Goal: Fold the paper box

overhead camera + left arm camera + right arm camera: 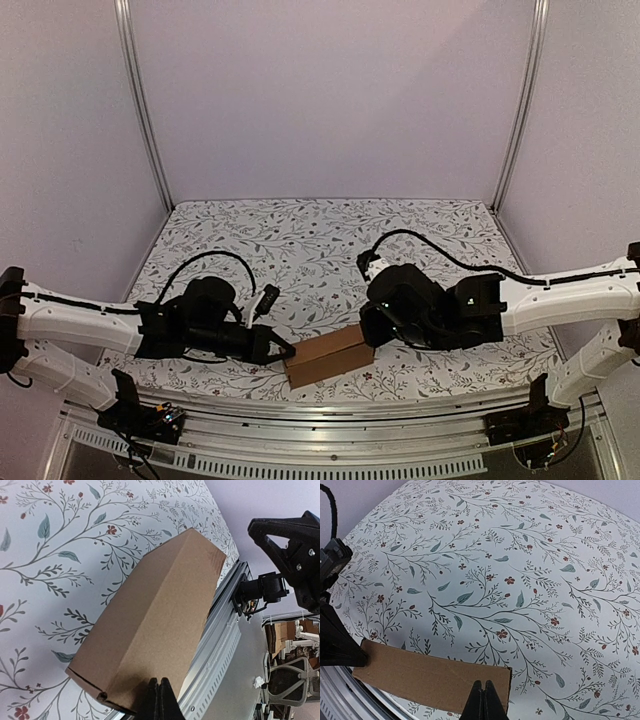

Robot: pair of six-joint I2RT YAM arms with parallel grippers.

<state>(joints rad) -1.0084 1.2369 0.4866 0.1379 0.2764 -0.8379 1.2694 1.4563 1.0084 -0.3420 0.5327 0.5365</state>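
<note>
Left gripper: its black jaws are sitting closest to the wrist lens, pressing together with nothing between them, and the tips are meeting the near end of the plain brown oblong cardboard box.
Right gripper: its jaws are likewise closing on nothing, and the tips are at the box's opposite end. I cannot tell whether they are pushing, only touching or just above it.
Box position: it is lying on a long side on the white floral-patterned tablecloth, at the table's near edge, just beside the silver aluminium rail and between the two grippers.
Box state: it is showing a closed oblong form with its long creases set, and a thin seam is showing at the left end.
Step in hand: as I judge it, the left arm is bracing the box from one end to seat the end flaps, late in the fold.
Next move: it is calling for a gentle, even squeeze from both ends at once, since a one-sided push is risking a slide toward the rail.
</note>
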